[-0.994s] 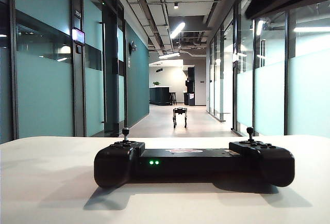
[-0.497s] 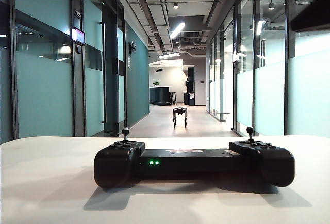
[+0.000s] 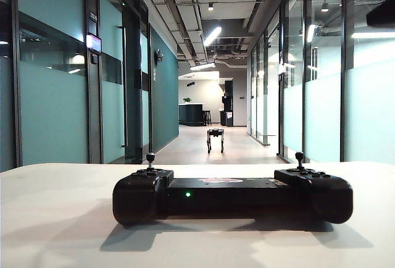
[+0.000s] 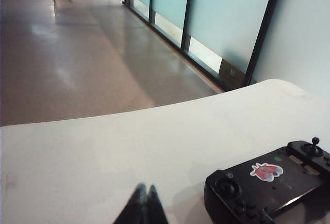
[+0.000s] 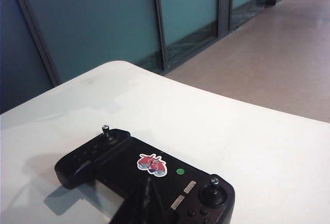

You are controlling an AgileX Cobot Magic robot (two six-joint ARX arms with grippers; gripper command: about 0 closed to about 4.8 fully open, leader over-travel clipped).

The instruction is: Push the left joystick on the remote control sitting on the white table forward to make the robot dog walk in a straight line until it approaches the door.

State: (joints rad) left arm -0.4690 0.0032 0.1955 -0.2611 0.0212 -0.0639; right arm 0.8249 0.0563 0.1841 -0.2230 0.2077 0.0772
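Exterior view: remote (image 3: pixel 231 195) mid-table (image 3: pixel 55 218), left stick (image 3: pixel 150 159) upright, dog (image 3: pixel 215 139) far down corridor. Left gripper (image 4: pixel 145 203) clenched, empty, nr remote; right gripper (image 5: pixel 147 193) clenched back and to the right of it.

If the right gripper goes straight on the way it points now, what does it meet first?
Most likely the remote control. The right gripper, shut, is held back and to the right of it, tips aimed near the red-and-white logo, not the left joystick. The height above it is unclear.
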